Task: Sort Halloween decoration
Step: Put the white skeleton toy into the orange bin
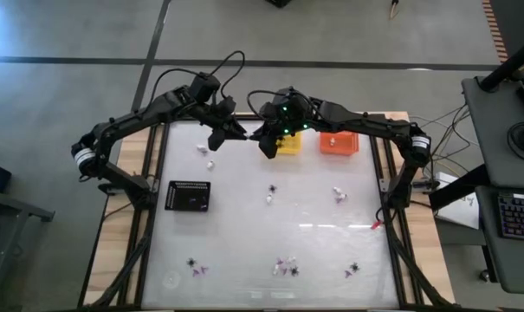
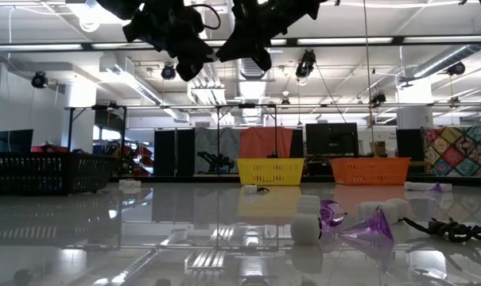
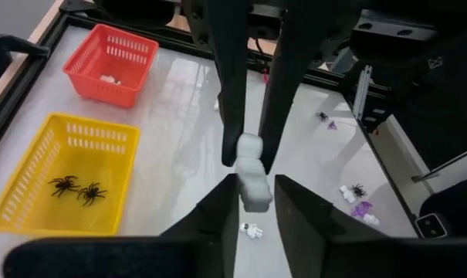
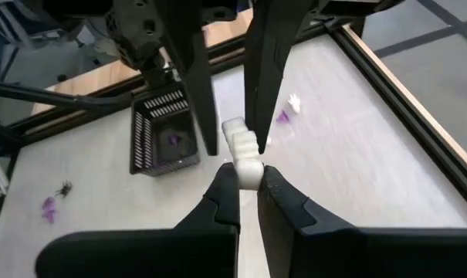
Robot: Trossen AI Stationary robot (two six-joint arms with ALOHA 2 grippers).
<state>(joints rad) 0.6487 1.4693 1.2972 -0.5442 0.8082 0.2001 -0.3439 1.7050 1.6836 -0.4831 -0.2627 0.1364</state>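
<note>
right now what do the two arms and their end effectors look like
Both arms are dark, jointed links with white bands near the elbows and loose black cables. The right end effector shows green lights on its wrist; the left end effector has long, flat black fingers.

Purple trinket [image 2: 366, 226] foreground; yellow basket [image 2: 270, 171] behind.

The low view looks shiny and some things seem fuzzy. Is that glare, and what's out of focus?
Low view: the glossy table mirrors the ceiling lights, and the nearest purple trinket and white trinket are soft. High view: a bright glare streak lies on the table. Left wrist view: the near fingers are blurred.
</note>
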